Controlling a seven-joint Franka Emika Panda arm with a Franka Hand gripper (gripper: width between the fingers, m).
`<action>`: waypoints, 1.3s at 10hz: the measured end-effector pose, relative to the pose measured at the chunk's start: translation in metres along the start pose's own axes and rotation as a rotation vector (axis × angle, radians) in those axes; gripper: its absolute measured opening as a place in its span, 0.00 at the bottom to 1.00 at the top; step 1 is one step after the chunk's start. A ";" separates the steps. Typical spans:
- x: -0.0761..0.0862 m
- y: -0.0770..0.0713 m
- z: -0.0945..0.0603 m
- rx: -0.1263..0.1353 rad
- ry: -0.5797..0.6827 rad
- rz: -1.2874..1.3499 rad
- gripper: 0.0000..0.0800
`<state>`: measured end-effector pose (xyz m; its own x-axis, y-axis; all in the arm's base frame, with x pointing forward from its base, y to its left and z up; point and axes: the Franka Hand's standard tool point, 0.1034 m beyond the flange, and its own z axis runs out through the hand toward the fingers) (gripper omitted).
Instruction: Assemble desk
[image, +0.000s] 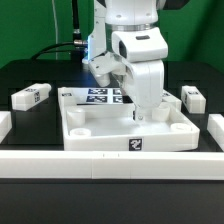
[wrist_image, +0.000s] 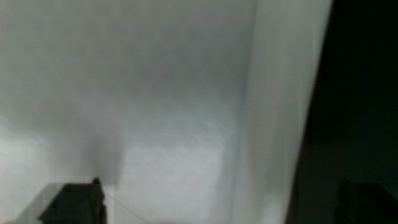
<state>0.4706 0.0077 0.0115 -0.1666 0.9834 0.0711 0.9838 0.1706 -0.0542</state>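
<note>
My gripper (image: 140, 112) stands low astride the back rim of the desk top (image: 100, 135), which lies rim-up in the middle of the table (image: 30, 72). Whether my jaws hold anything I cannot tell; the wrist view is a white blur. 1 leg (image: 32, 96) lies at the exterior view's left, a second leg (image: 193, 97) at its right. I think I should descend slowly and stay vertical.
</note>
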 end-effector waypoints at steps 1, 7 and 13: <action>0.000 0.000 0.000 0.001 0.000 0.008 0.81; -0.002 0.000 0.001 -0.002 -0.001 0.025 0.13; -0.003 0.000 0.001 -0.002 -0.001 0.026 0.07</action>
<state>0.4706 0.0048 0.0108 -0.1408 0.9876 0.0690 0.9880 0.1446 -0.0541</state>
